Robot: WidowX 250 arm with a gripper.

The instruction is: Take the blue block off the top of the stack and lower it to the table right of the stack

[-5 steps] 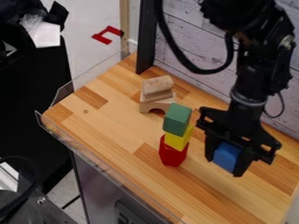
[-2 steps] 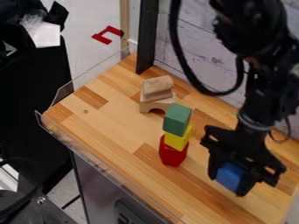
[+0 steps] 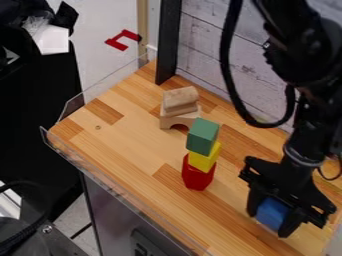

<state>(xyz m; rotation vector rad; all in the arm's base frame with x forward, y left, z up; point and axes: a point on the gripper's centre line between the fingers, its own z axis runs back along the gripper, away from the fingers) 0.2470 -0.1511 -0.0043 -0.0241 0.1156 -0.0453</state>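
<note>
Nearest: gripper (image 3: 270,219) is holding blue block (image 3: 272,213) over the right-hand, near part of the table (image 3: 143,157). Jaws are clamping it from opposite sides. Can't tell if its underside is touching wood or hanging just above.

Handling, my read: keep the squeeze steady and the wrist from rolling, since smooth faces could be slipping if pressure is uneven. If setting down, go slow and straight, get the bottom face flat, then spread both fingers evenly so neither is dragging the block. Keep sideways moves off the tower; it's standing beside the gripper and its layers aren't lining up, so a light knock could be enough to topple it.

Blue block is showing smooth, flat, plain faces between matte black fingers.

Tower next: red block (image 3: 198,173) is forming the base, faceted, upright. Yellow block (image 3: 204,158) is sitting on it, flat-faced and turned. Green block (image 3: 203,136) is capping it, boxy, with crisp edges, overhanging a bit. All look like painted wood, judging by finish.

Farther back: arch block (image 3: 175,119) is standing on its feet, bare pale wood, curved cutout underneath. Rounded wooden piece (image 3: 180,98) is resting on top, grain showing.

Table is butcher-block style, mixed light and dark strips, with clear guard (image 3: 73,106) running along its edge. Behind, black post (image 3: 168,42) is standing against whitewashed plank wall (image 3: 204,50).
</note>
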